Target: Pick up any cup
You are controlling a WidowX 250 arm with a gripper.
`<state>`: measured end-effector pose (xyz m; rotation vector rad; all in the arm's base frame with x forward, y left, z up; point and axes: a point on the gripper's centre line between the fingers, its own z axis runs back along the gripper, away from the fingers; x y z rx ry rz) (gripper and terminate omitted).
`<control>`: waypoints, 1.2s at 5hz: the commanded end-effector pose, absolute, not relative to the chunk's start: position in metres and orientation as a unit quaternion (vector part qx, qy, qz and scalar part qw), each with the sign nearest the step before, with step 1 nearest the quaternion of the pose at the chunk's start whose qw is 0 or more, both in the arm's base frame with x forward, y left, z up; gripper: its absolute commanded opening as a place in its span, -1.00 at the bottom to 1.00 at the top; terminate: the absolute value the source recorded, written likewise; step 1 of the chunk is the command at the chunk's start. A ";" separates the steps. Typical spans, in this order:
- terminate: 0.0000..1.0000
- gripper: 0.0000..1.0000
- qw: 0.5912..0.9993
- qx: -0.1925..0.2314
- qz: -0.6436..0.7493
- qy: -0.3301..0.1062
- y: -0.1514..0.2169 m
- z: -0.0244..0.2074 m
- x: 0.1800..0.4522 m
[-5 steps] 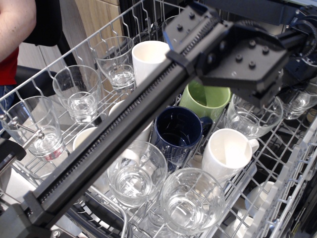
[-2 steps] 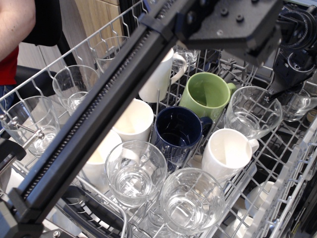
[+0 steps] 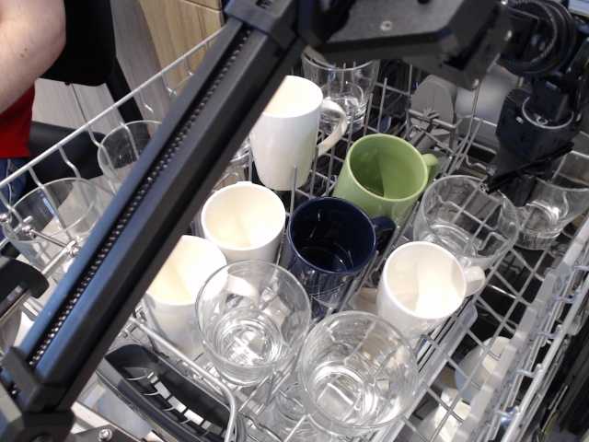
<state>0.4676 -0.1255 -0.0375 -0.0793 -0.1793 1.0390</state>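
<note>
Several clear glass tumblers stand in the dishwasher rack (image 3: 515,304): two at the front (image 3: 253,327) (image 3: 357,373), one at mid right (image 3: 465,221), one at far right (image 3: 552,210), one at the back (image 3: 342,85). My black arm (image 3: 156,221) crosses the view from bottom left to top right. Its black gripper end (image 3: 517,177) hangs at the right, over the near rim of the far-right tumbler, beside the mid-right one. Its fingers are not clear, and I cannot tell whether they are open or touch the glass.
White mugs (image 3: 287,129) (image 3: 241,221) (image 3: 423,285) (image 3: 179,281), a green mug (image 3: 386,175) and a dark blue mug (image 3: 329,244) fill the rack's middle. More tumblers (image 3: 41,216) (image 3: 120,152) stand at left, behind the arm. A person's arm (image 3: 28,37) is at top left.
My arm has shifted back, uncovering the white mugs in the middle. The gripper end has moved slightly left, towards the mid-right tumbler.
</note>
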 end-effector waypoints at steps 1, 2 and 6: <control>-1.00 -1.00 0.833 -0.159 0.508 -0.151 -0.134 0.097 0.501; -1.00 -1.00 0.823 -0.179 0.521 -0.142 -0.133 0.113 0.502; -1.00 -1.00 0.833 -0.194 0.492 -0.163 -0.114 0.172 0.496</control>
